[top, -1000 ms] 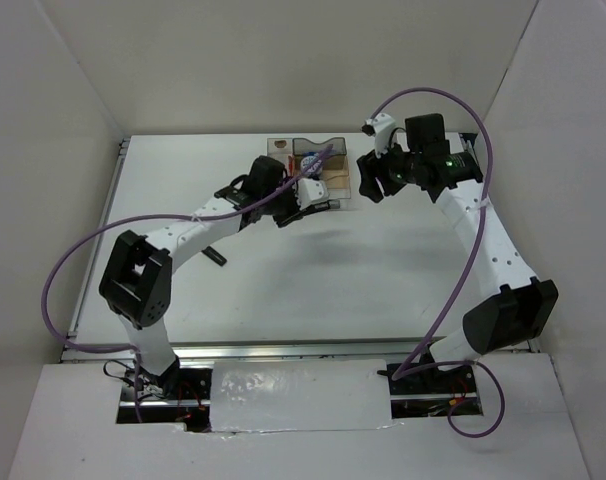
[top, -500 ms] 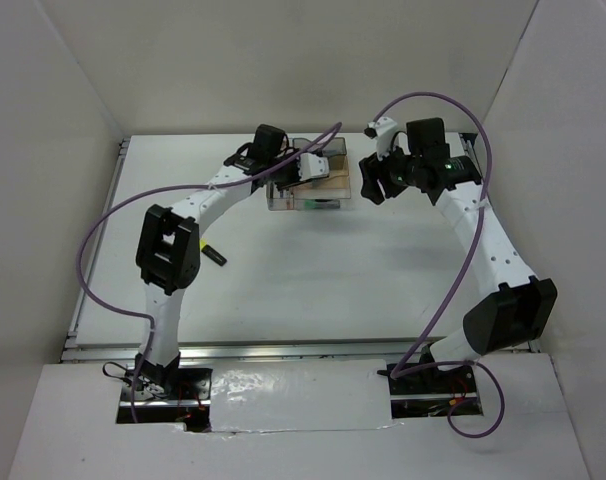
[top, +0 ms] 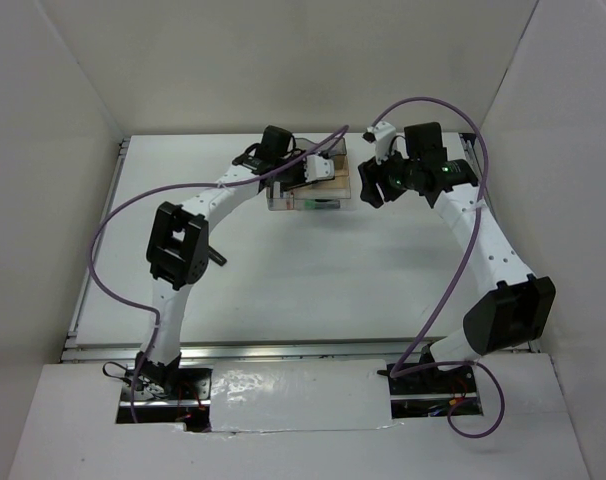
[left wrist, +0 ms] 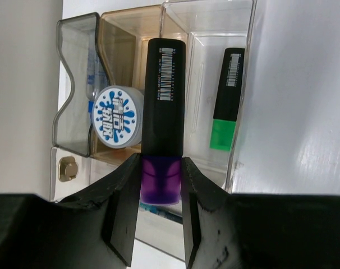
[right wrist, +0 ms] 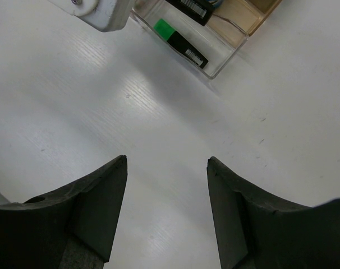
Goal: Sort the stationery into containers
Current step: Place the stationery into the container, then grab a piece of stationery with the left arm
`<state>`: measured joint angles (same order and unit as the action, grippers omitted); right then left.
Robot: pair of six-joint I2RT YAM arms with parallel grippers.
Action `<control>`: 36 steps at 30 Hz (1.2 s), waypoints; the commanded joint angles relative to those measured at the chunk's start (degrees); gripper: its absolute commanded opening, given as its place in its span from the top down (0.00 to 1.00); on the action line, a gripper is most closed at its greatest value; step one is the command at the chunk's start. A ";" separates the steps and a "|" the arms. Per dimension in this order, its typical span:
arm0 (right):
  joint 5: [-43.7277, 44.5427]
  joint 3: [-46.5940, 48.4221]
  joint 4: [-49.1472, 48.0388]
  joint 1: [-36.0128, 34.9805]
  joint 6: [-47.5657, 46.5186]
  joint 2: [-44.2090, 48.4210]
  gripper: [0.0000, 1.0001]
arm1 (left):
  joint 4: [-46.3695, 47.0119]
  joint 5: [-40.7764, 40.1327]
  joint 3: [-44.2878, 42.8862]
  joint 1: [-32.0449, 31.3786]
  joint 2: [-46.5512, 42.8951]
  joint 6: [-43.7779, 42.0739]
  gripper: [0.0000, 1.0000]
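Placing step: left pincer (left wrist: pixel 160 168) clenched on purple highlighter (left wrist: pixel 165 101) over organiser (left wrist: pixel 74 84); right pincer (right wrist: pixel 167 162) released, empty; next, probably: lower into a compartment, let go.

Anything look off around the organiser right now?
Nothing looks spilled or damaged. The left gripper holds the purple highlighter over the organiser, where the green highlighter lies neatly in a compartment. The only oddity is one small dark item lying loose on the table, apart from the organiser.
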<state>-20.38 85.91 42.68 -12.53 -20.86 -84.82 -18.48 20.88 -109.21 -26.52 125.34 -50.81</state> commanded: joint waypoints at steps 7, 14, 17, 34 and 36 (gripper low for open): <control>-1.06 -1.18 -3.74 1.11 -1.20 2.46 0.34 | 1.69 2.23 -3.82 -0.81 3.95 0.80 0.63; -1.06 -1.09 -4.09 1.81 -0.93 2.64 0.34 | 5.12 2.23 -3.73 -0.81 3.60 4.92 0.30; -0.80 -1.01 -3.74 1.72 -1.02 2.90 0.34 | 5.39 2.32 -4.17 -0.81 2.90 6.42 0.23; -0.98 -2.41 -2.69 -0.03 0.21 7.56 0.34 | -49.26 19.38 5.13 22.91 -16.53 -33.55 0.25; -0.80 -2.24 -2.16 -0.47 0.03 7.39 0.34 | -55.48 17.96 7.68 25.72 -15.74 -39.97 0.26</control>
<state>-20.82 83.94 41.82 -12.10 -21.26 -78.17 -54.81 39.05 -106.24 -1.37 106.80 -74.06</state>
